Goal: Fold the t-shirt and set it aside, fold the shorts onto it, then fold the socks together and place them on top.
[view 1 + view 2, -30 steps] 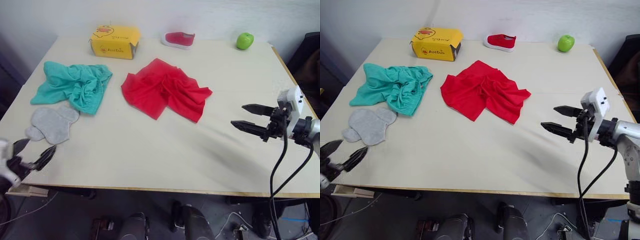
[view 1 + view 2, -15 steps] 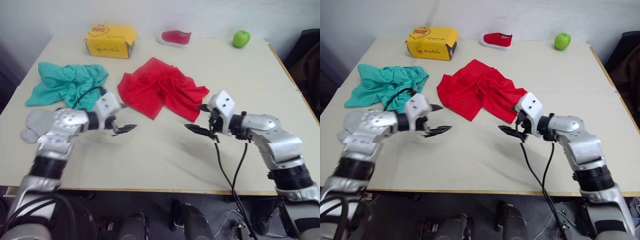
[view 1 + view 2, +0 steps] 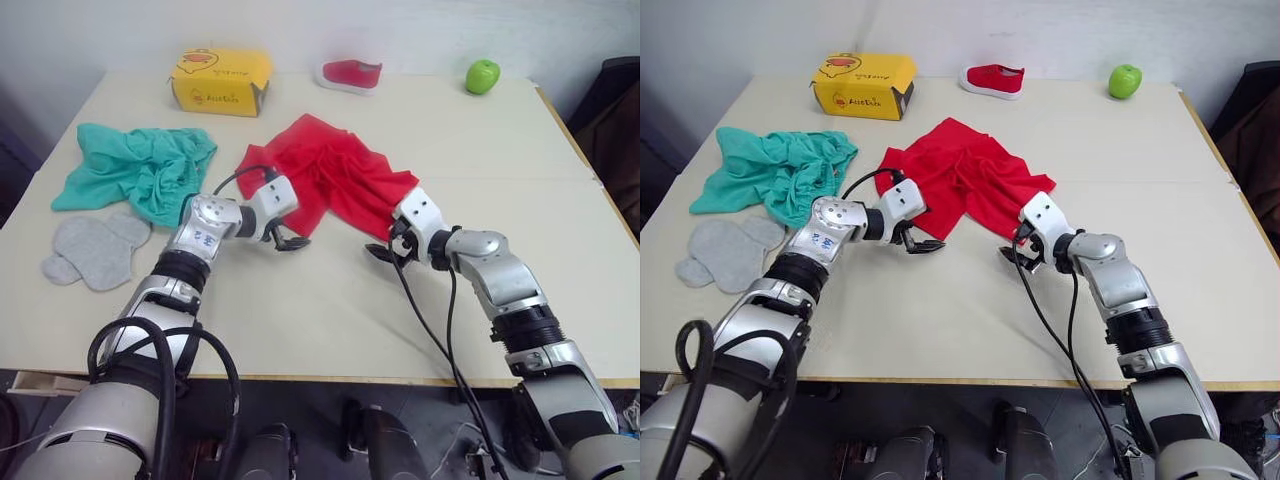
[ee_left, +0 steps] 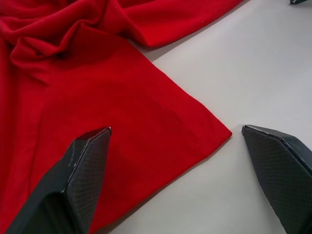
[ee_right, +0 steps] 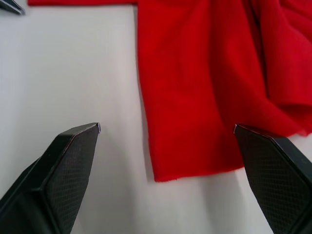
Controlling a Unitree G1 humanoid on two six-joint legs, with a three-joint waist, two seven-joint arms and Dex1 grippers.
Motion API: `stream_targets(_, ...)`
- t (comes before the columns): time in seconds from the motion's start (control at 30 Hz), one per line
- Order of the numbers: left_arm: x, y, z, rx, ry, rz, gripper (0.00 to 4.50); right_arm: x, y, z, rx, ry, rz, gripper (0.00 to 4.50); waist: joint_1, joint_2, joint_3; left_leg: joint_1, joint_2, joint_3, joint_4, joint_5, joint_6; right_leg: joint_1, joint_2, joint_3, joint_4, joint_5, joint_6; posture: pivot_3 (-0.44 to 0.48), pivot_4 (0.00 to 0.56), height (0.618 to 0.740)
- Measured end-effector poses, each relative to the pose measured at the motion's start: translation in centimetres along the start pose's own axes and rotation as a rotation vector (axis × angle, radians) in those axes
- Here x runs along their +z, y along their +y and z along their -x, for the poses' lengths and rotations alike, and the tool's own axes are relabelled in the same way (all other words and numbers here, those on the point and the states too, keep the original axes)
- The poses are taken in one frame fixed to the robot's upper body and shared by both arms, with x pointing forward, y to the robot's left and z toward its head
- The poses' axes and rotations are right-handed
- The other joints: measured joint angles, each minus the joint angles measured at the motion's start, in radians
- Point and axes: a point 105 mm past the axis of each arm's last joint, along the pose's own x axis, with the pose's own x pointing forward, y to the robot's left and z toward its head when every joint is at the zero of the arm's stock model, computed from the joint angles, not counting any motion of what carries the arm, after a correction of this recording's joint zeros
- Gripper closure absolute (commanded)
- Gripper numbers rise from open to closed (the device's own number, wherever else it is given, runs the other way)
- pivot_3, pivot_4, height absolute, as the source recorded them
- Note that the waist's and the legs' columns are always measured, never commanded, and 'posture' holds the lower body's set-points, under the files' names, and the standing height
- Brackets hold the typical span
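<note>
Both hands gape wide at the crumpled bright red cloth t-shirt (image 3: 325, 180) on the pale tabletop (image 3: 330, 320): left hand (image 3: 287, 240), right hand (image 3: 384, 250), each straddling a near corner

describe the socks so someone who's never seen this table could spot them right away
Start at the table's left side, where the crumpled teal shorts lie. Just nearer the front edge than the shorts lie the socks, two small flat light grey pieces overlapping. They are the smallest, palest cloth here, unlike the red t-shirt mid-table.
</note>
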Motion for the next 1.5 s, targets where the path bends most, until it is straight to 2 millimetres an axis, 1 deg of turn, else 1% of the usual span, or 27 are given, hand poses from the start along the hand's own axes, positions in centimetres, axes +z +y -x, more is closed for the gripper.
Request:
stream_targets(0.07, 0.1, -0.1, -0.4, -0.001, 0.002, 0.01, 0.62, -0.1, -0.2, -0.1, -0.004, 0.007, 0.0, 0.66, 0.001, 0.0, 0.0, 0.001, 0.0, 0.0, 0.001, 0.0, 0.0, 0.001, -0.001, 0.0, 0.001, 0.0, 0.0, 0.0, 0.15, 0.74)
stream_targets(0.13, -0.1, -0.4, -0.8, -0.004, 0.0, 0.031, 1.18, -0.2, 0.0, -0.3, 0.0, 0.008, -0.01, 1.27, 0.001, 0.0, 0.0, 0.002, -0.001, -0.001, 0.001, 0.0, 0.001, 0.002, -0.001, 0.0, 0.001, 0.0, 0.0, 0.0, 0.15, 0.74)
stream_targets(0.23, 0.0, -0.6, -1.1, -0.011, -0.005, 0.04, 2.13, -0.2, -0.1, -0.5, 0.0, 0.013, -0.016, 2.34, 0.002, -0.001, 0.0, 0.002, -0.001, -0.001, 0.002, 0.0, 0.001, 0.003, -0.003, 0.0, 0.003, 0.0, 0.0, 0.0, 0.15, 0.74)
stream_targets(0.3, 0.0, -0.7, -1.3, -0.015, -0.004, 0.043, 2.7, -0.3, -0.2, -0.5, -0.003, 0.017, -0.012, 2.94, 0.002, -0.001, 0.0, 0.002, -0.001, -0.001, 0.002, 0.0, 0.001, 0.003, -0.003, 0.0, 0.003, 0.0, 0.0, 0.0, 0.15, 0.74)
stream_targets(0.43, 0.0, -0.8, -1.3, -0.023, 0.001, 0.041, 4.02, -0.6, -0.4, -0.1, 0.001, 0.031, -0.007, 4.4, -0.001, -0.001, 0.0, 0.002, -0.001, -0.001, 0.002, 0.0, 0.001, 0.003, -0.003, 0.0, 0.003, 0.0, 0.0, 0.0, 0.15, 0.74)
stream_targets(0.47, 0.0, -0.8, -1.3, -0.024, 0.002, 0.041, 4.31, -0.7, -0.5, 0.0, 0.001, 0.035, -0.005, 4.5, -0.001, -0.001, 0.0, 0.002, -0.001, -0.001, 0.002, 0.0, 0.001, 0.003, -0.003, 0.0, 0.003, 0.0, 0.0, 0.0, 0.15, 0.74)
stream_targets(0.5, -0.1, -0.7, -1.1, -0.02, 0.004, 0.042, 4.49, -0.8, -0.6, 0.3, 0.001, 0.039, 0.003, 4.5, -0.002, -0.001, 0.0, 0.002, -0.001, -0.001, 0.002, 0.0, 0.001, 0.002, -0.003, 0.0, 0.003, 0.0, 0.0, 0.0, 0.15, 0.74)
stream_targets(0.7, -1.3, 0.3, 0.8, -0.019, 0.035, 0.048, 4.49, -1.6, -1.4, 1.8, 0.006, 0.074, 0.036, 4.5, -0.018, -0.001, 0.0, 0.002, -0.001, -0.001, 0.002, 0.0, 0.001, 0.002, -0.002, -0.001, 0.003, 0.0, 0.0, 0.0, 0.15, 0.74)
stream_targets(0.8, -2.2, 0.3, 2.4, -0.065, 0.033, 0.064, 4.49, -2.1, -1.5, 3.0, 0.032, 0.076, 0.015, 4.5, -0.024, -0.001, 0.0, 0.002, 0.0, -0.001, 0.001, 0.0, 0.0, 0.001, -0.001, 0.0, 0.003, 0.0, 0.0, 0.0, 0.15, 0.74)
stream_targets(0.9, -3.6, -1.2, 5.7, -0.227, 0.009, 0.105, 4.49, -1.4, -0.6, 5.5, 0.134, 0.036, 0.002, 4.5, -0.027, 0.0, 0.0, -0.002, 0.001, 0.001, 0.001, 0.0, -0.001, -0.006, 0.001, 0.002, 0.004, 0.0, -0.001, 0.0, 0.15, 0.74)
stream_targets(0.93, -4.2, -2.0, 7.1, -0.287, 0.005, 0.119, 4.49, -1.2, -0.2, 6.4, 0.169, 0.035, 0.022, 4.5, -0.028, 0.0, 0.0, -0.003, 0.001, 0.002, 0.0, 0.0, -0.001, -0.007, 0.001, 0.002, 0.004, -0.001, -0.001, 0.0, 0.15, 0.74)
stream_targets(1.0, -5.2, -3.9, 9.4, -0.388, 0.024, 0.139, 4.49, -1.5, 0.2, 8.1, 0.215, 0.051, 0.058, 4.5, -0.026, 0.0, 0.0, -0.003, 0.002, 0.002, 0.0, -0.001, -0.002, -0.007, 0.002, 0.002, 0.004, -0.001, -0.002, 0.0, 0.15, 0.74)
stream_targets(1.07, -6.3, -5.9, 11.9, -0.474, 0.074, 0.143, 4.49, -2.4, 0.8, 9.6, 0.264, 0.084, 0.084, 4.5, -0.021, 0.0, 0.0, -0.003, 0.002, 0.002, 0.001, -0.001, -0.002, -0.007, 0.002, 0.003, 0.003, -0.001, -0.002, 0.0, 0.15, 0.74)
stream_targets(1.17, -7.0, -7.9, 14.5, -0.496, 0.136, 0.14, 4.49, -3.8, 1.8, 11.2, 0.333, 0.115, 0.064, 4.5, -0.016, 0.001, 0.0, -0.002, 0.001, 0.001, 0.001, -0.001, -0.001, -0.005, 0.0, 0.003, 0.003, -0.001, -0.002, 0.0, 0.15, 0.74)
stream_targets(1.23, -7.2, -8.9, 15.5, -0.513, 0.15, 0.158, 4.49, -4.3, 2.3, 12.0, 0.366, 0.123, 0.053, 4.5, -0.011, 0.002, 0.001, 0.0, 0.002, 0.0, 0.001, -0.002, 0.0, -0.002, 0.0, 0.003, 0.002, -0.001, -0.002, 0.0, 0.15, 0.74)
stream_targets(1.37, -6.4, -11.1, 16.6, -0.564, 0.122, 0.194, 4.49, -4.6, 2.9, 13.8, 0.411, 0.124, 0.056, 4.5, -0.003, 0.002, 0.001, 0.0, 0.002, -0.001, 0.001, -0.003, 0.0, -0.001, 0.0, 0.002, 0.0, -0.001, -0.002, 0.0, 0.15, 0.74)
stream_targets(1.5, -5.8, -13.1, 17.7, -0.614, 0.11, 0.24, 4.49, -5.9, 3.3, 15.6, 0.436, 0.165, 0.059, 4.5, 0.006, 0.002, 0.001, 0.0, 0.002, -0.001, 0.001, -0.003, 0.0, -0.001, 0.001, 0.002, -0.001, -0.001, -0.002, 0.0, 0.15, 0.74)
